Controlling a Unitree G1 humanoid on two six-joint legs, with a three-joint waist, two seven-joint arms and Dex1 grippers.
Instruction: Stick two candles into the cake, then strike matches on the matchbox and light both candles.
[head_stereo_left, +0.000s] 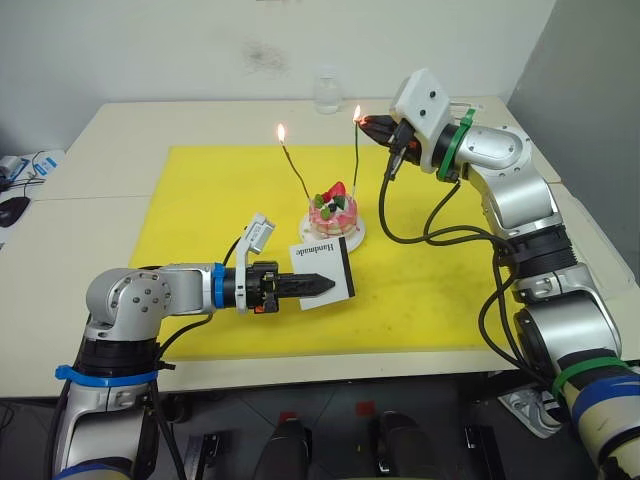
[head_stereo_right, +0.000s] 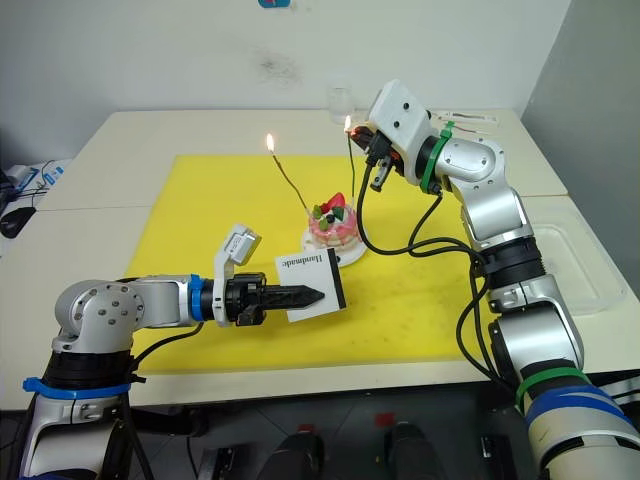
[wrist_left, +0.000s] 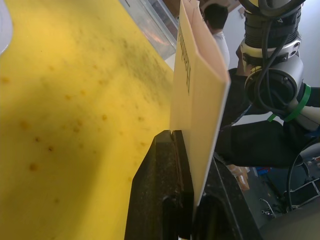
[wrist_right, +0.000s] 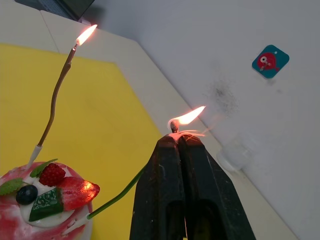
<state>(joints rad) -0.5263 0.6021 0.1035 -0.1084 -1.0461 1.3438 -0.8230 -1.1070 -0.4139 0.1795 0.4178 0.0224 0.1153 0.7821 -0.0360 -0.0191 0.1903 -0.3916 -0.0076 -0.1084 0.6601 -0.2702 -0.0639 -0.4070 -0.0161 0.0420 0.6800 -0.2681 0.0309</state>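
The pink cake (head_stereo_left: 333, 212) sits on its small white plate (head_stereo_left: 350, 238) in the middle of the yellow mat. Two thin candles stand in it. The left candle (head_stereo_left: 297, 172) leans left and its tip is burning. The right candle (head_stereo_left: 358, 160) rises to my right gripper (head_stereo_left: 366, 126), which is shut on a short match (wrist_right: 174, 126). A flame burns right at the fingertips, where match and candle top meet; I cannot tell which carries it. In front of the cake, my left gripper (head_stereo_left: 328, 286) is shut on the white matchbox (head_stereo_left: 322, 268), held on edge above the mat.
The yellow mat (head_stereo_left: 200, 200) covers the middle of the pale table. A clear glass (head_stereo_left: 327, 95) stands at the back edge. A clear tray (head_stereo_right: 585, 262) lies at the right. A dark mouse (head_stereo_left: 12, 208) and small items sit at the far left.
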